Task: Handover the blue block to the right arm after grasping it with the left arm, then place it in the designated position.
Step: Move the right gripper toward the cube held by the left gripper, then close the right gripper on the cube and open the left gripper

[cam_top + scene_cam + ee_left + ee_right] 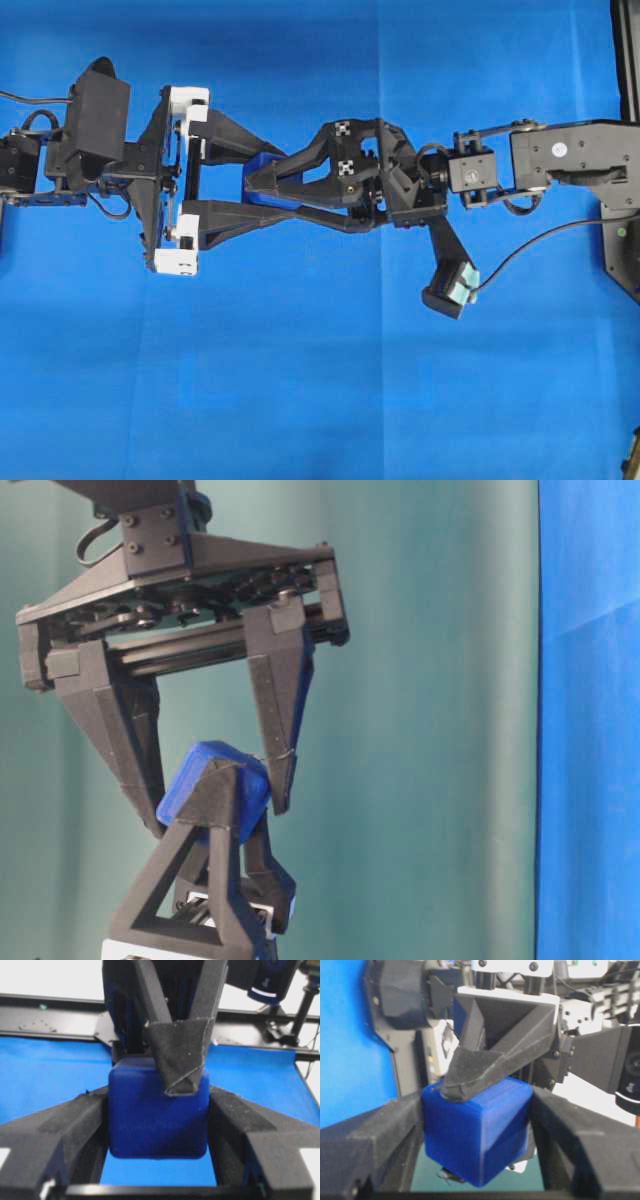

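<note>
Nearest the left wrist camera, the left gripper [159, 1115] has its two black fingers [60, 1135] pressed against opposite sides of the blue block [150, 1120]; you can treat this as a firm partial closure on the cube. Beyond the block, toward 12 o'clock in that view, one finger of the right gripper [479, 1125] overlaps the block's upper face.

From the right wrist camera, the right gripper's fingers [375, 1135] flank the block at 9 and 3 o'clock. They sit at or against its sides, but you cannot tell whether they have clamped.

In the overhead view, the block [262, 164] is held in mid-air above the blue-covered desk [300, 400], between the two grippers, with the left arm [100, 130] at 9 o'clock and the right arm [560, 160] at 3 o'clock.

Judged step: the handover, with both grippers at the block.

Next move, as a judgement: confirm the right fingers are seated squarely on the cube before you release the left fingers, then draw the left arm clear without dragging the block.
</note>
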Tool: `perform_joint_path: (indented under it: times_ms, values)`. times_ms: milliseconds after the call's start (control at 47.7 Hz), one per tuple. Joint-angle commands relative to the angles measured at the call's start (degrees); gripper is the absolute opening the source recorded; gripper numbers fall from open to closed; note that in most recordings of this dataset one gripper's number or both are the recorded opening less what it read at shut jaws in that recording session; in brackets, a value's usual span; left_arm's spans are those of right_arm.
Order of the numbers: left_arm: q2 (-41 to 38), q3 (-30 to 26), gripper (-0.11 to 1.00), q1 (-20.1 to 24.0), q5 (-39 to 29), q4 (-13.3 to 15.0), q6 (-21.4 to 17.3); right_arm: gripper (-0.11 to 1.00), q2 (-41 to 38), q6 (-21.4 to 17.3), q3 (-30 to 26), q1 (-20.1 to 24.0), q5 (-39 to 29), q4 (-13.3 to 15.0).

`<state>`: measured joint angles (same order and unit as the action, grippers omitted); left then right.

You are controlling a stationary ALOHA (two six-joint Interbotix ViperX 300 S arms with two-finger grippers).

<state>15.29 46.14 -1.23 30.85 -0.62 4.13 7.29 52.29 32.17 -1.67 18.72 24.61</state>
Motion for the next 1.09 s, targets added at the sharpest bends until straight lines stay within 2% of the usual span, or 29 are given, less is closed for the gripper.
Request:
perform_joint_path:
  times_ms: [0,147,545,566,692,755,1069]
  values:
    - [0.53,-1.05,0.49,-0.18,0.79,0.09,-0.18,0.47,0.7,-1.58,-1.58,0.0,-0.44,-0.88]
    - [0.62,-1.05,0.49,-0.18,0.7,0.09,-0.26,0.47,0.7,-3.25,-1.67,-0.09,0.44,-0.88]
    - [0.53,-1.05,0.49,-0.18,0.7,0.0,0.09,0.47,0.7,-3.34,-1.67,0.0,0.18,-0.88]
    - [0.53,-1.05,0.51,-0.18,0.7,0.09,0.26,0.47,0.7,-3.34,-1.67,0.09,0.18,-0.97]
    - [0.53,-0.97,0.83,-0.62,0.7,0.09,-0.35,0.47,0.7,-3.43,-1.58,0.09,0.09,-0.97]
    - [0.53,-0.97,0.91,-0.7,0.79,0.09,-0.62,0.47,0.7,-3.43,-1.58,0.09,0.0,-0.88]
    - [0.62,-0.79,0.92,-0.7,0.7,0.09,-0.62,0.47,1.05,-3.69,-0.97,0.44,-0.53,-1.14]
